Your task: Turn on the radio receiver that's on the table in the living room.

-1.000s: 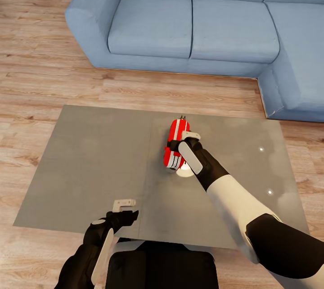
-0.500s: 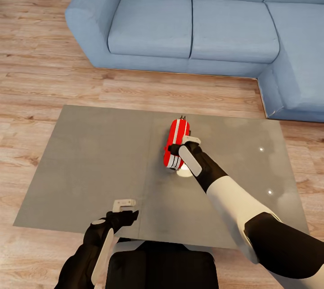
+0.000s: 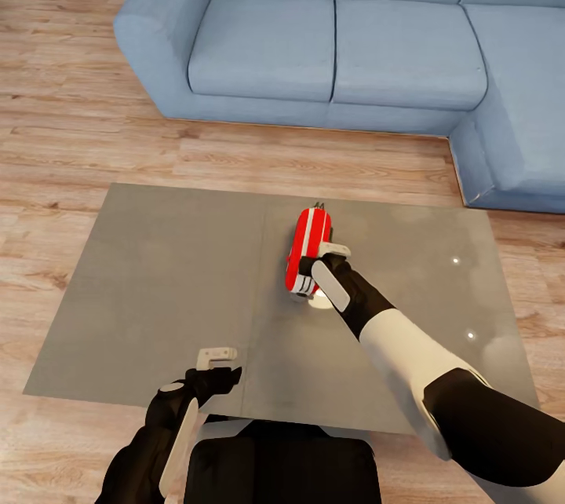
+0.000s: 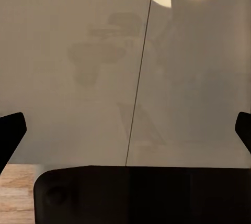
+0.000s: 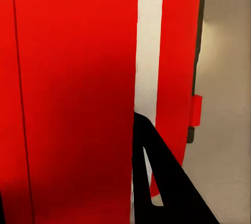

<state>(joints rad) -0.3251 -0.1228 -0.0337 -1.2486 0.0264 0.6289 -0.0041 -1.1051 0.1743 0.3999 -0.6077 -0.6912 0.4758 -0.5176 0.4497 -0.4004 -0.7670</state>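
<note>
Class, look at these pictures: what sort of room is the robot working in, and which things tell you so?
Most likely a living room: a blue L-shaped sofa stands on a light wood plank floor, with a low grey table before it carrying a small red radio.

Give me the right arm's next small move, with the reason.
Probably close the right gripper on the radio and lift it off the table. Its finger already lies over the red face beside the white band, and the radio rests flat on the table.
</note>
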